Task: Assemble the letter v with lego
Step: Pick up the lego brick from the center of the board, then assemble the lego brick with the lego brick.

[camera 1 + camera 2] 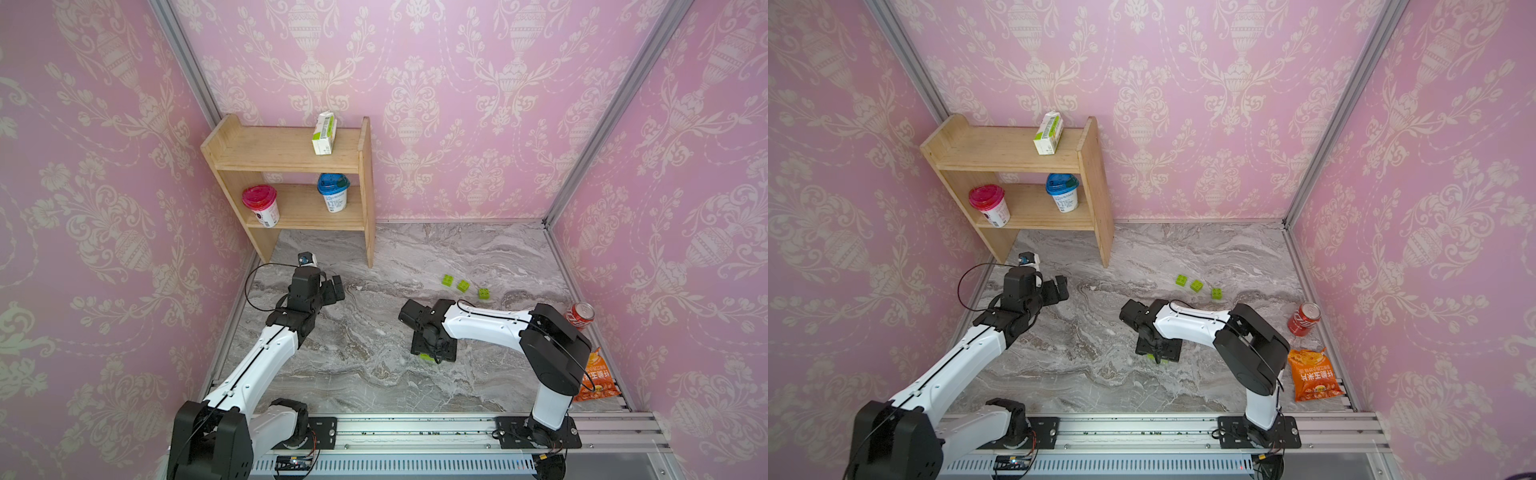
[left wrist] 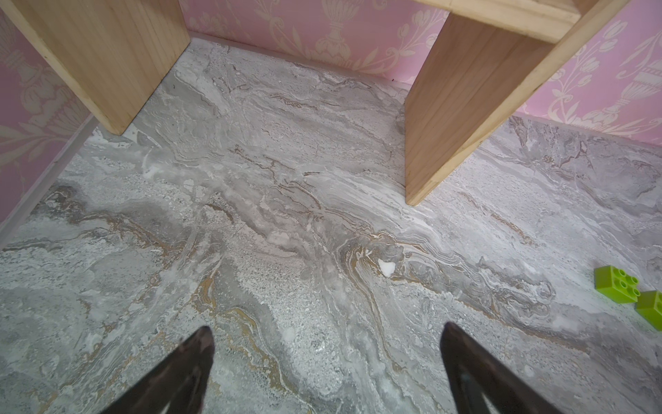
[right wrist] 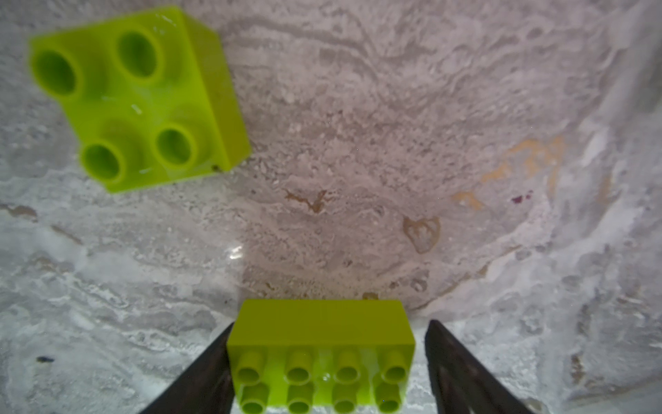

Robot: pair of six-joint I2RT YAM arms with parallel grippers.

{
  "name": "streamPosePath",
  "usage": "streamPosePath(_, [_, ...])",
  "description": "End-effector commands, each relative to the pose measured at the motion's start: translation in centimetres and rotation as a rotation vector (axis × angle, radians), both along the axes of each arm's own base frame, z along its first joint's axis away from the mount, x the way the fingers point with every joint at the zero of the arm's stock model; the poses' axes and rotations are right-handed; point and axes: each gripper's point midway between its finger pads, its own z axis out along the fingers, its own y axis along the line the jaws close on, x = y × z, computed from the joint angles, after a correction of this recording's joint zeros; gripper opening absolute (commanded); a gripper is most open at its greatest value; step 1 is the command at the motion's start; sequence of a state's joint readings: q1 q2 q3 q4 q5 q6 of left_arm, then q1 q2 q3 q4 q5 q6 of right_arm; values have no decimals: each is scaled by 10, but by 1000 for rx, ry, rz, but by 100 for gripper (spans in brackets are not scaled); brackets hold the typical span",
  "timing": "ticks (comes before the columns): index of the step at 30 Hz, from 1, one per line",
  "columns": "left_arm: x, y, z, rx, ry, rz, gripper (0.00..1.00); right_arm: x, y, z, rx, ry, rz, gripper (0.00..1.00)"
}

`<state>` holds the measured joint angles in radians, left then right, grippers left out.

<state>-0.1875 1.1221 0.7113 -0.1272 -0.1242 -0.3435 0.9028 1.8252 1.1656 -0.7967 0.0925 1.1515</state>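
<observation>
Three square lime lego bricks (image 1: 463,285) lie apart in a loose row on the marble floor at the back right, seen in both top views (image 1: 1196,285). My right gripper (image 3: 330,324) points down at the floor and straddles a longer lime brick (image 3: 322,344). One finger (image 3: 215,358) touches the brick and the other stands off it with a gap. Another square brick (image 3: 139,100) lies loose beside it. From above, the right gripper (image 1: 432,353) hides most of these. My left gripper (image 2: 326,327) hangs open and empty near the shelf. The letter v is not in view.
A wooden shelf (image 1: 291,166) stands at the back left with a carton (image 1: 324,134) and two cups (image 1: 261,204) on it. A red can (image 1: 580,316) and an orange snack bag (image 1: 596,376) lie by the right wall. Two bricks (image 2: 616,285) show in the left wrist view.
</observation>
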Motion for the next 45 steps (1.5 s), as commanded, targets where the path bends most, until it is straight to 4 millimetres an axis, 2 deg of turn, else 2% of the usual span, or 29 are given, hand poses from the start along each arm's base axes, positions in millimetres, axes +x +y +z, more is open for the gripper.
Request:
streamPosePath(1, [-1, -3, -6, -12, 12, -5, 99, -7, -8, -7, -32, 35, 9, 73])
streamPosePath(4, [-2, -2, -6, -8, 10, -2, 99, -9, -8, -6, -26, 41, 33, 57])
streamPosePath(7, [-3, -3, -5, -9, 8, -4, 99, -7, -9, 5, -25, 37, 80, 56])
streamPosePath(8, [-2, -3, -5, -9, 9, -3, 99, 1, -4, 18, -7, 17, 107, 56])
streamPosePath(10, [-3, -3, -5, -9, 11, -6, 99, 10, -5, 35, -8, 4, 144, 54])
streamPosePath(12, [-2, -3, -3, -10, 9, -5, 99, 22, -2, 52, 16, -14, 188, 49])
streamPosePath(15, [-3, -2, -2, -9, 8, -2, 99, 40, -1, 65, 21, -14, 237, 43])
streamPosePath(20, [-4, 1, -2, 13, 14, 9, 99, 63, 11, 59, 59, 15, 284, 42])
streamPosePath(22, [-4, 2, -2, 18, 17, 10, 99, 73, 13, 57, 61, 6, 280, 38])
streamPosePath(25, [-5, 3, -3, 20, 21, 14, 99, 82, 14, 53, 61, 10, 278, 37])
streamPosePath(45, [0, -3, -3, -24, 8, 9, 99, 89, 18, 21, 30, 60, 291, 32])
